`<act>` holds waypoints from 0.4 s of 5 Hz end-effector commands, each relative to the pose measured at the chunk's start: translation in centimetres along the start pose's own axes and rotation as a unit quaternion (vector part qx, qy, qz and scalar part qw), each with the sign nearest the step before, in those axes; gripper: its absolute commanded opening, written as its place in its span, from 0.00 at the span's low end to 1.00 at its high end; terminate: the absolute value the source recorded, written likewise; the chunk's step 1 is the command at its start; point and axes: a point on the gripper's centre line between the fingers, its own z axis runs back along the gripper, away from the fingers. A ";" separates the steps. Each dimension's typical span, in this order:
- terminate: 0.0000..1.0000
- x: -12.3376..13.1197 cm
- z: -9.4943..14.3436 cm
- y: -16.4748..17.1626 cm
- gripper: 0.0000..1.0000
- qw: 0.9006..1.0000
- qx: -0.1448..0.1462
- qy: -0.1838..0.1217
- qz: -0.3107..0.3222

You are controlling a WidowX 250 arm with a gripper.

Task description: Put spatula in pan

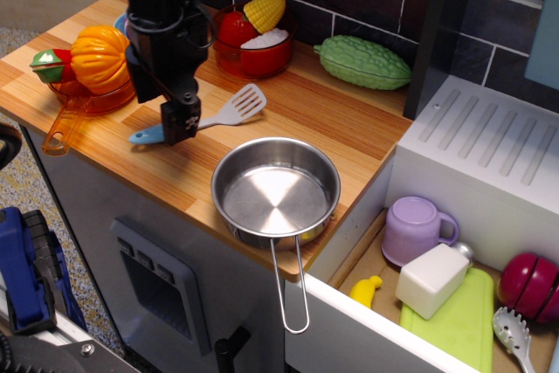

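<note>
The spatula [238, 107], with a light blue handle and a white slotted head, lies flat on the wooden counter, left of and behind the pan. The shiny steel pan [276, 190] stands at the counter's front edge, empty, with its wire handle pointing toward the front. My gripper [178, 125] is low over the middle of the spatula's handle and hides that part. Its dark fingers [182, 118] appear open around the handle, and the spatula still rests on the counter.
An orange transparent pan [87, 93] holding a toy pumpkin stands at the left. A red bowl [258, 54] with corn and a green gourd [362, 60] stand at the back. An open drawer [454, 294] at the right holds a purple cup and a pronged spoon.
</note>
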 end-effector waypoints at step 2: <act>0.00 0.2 -1.0 1.6 1.00 1.000 -0.014 -0.020 -0.015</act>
